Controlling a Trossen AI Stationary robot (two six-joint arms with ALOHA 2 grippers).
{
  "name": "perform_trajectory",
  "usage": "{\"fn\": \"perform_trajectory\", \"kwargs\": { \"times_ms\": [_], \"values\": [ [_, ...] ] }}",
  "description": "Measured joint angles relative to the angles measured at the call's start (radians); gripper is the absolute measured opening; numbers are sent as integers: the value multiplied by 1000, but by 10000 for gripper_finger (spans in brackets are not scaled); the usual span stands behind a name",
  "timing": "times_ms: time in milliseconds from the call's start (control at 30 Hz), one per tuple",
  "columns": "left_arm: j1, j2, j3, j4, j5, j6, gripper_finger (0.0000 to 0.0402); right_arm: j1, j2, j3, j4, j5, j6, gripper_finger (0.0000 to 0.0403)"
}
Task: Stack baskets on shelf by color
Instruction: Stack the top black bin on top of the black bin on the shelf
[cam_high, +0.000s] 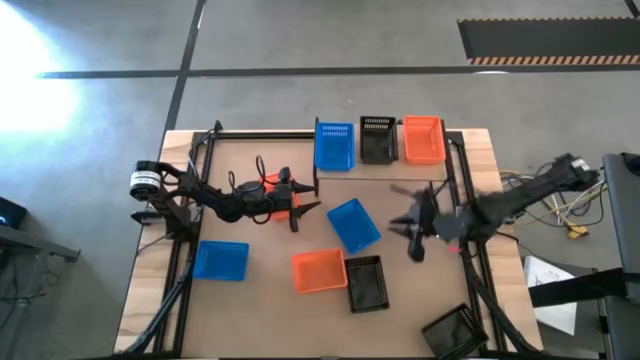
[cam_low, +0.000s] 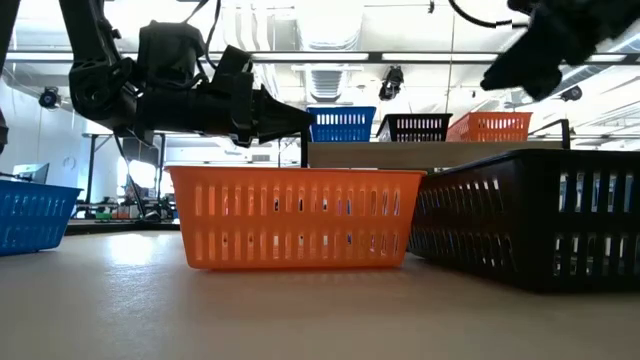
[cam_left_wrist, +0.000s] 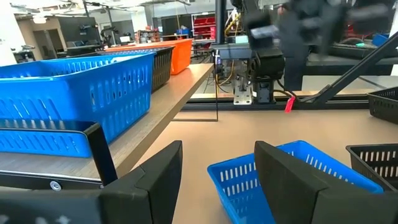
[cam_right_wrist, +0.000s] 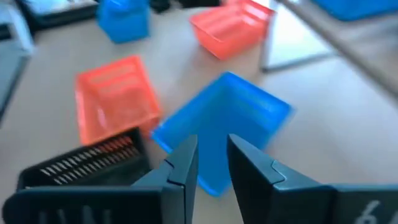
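Note:
The shelf (cam_high: 260, 150) runs along the table's far edge and carries a blue basket (cam_high: 335, 145), a black one (cam_high: 377, 138) and an orange one (cam_high: 423, 138), side by side. A loose blue basket (cam_high: 352, 224) lies mid-table between the arms. My left gripper (cam_high: 308, 197) is open, just left of it, pointing at it (cam_left_wrist: 298, 180). My right gripper (cam_high: 398, 210) hovers right of it with a narrow gap, the basket (cam_right_wrist: 224, 124) ahead of its fingers. Neither touches it. An orange basket (cam_high: 319, 270) and a black basket (cam_high: 366, 283) sit side by side nearer the near edge.
Another blue basket (cam_high: 221, 260) sits near the left front. A black basket (cam_high: 455, 332) lies at the right near corner. An orange basket (cam_right_wrist: 233, 25) shows partly under my left arm. Black frame rails (cam_high: 470, 250) run along both table sides.

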Motion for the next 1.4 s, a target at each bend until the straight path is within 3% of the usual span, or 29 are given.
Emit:
{"fn": "perform_trajectory", "kwargs": {
  "times_ms": [100, 267, 367, 467, 567, 667, 800, 1067, 1400],
  "values": [
    [0, 0, 1, 0, 0, 0, 185, 64, 55, -108, 272, 3, -22, 71],
    [0, 0, 15, 1, 0, 0, 185, 63, 192, -216, 728, -4, -26, 68],
    [0, 0, 24, 1, -1, 0, 185, 41, 270, -222, 834, -2, -80, 73],
    [0, 0, 31, 0, -1, 0, 185, 38, 327, -147, 749, 4, -177, 79],
    [0, 0, 33, -1, -1, -1, 185, 40, 364, -14, 528, 4, -251, 83],
    [0, 0, 33, -10, -1, -21, 185, 40, 410, 152, 202, -5, -218, 84],
    [0, 0, 33, -18, -1, -26, 185, 58, 516, 348, -133, -105, -104, 84],
    [-1, 0, 33, -40, -1, -65, 185, 186, 795, 630, -238, -218, 39, 84],
    [-20, 1, 32, -139, 3, -133, 185, 304, 1093, 959, -635, -238, 272, 84]
  ]
}}
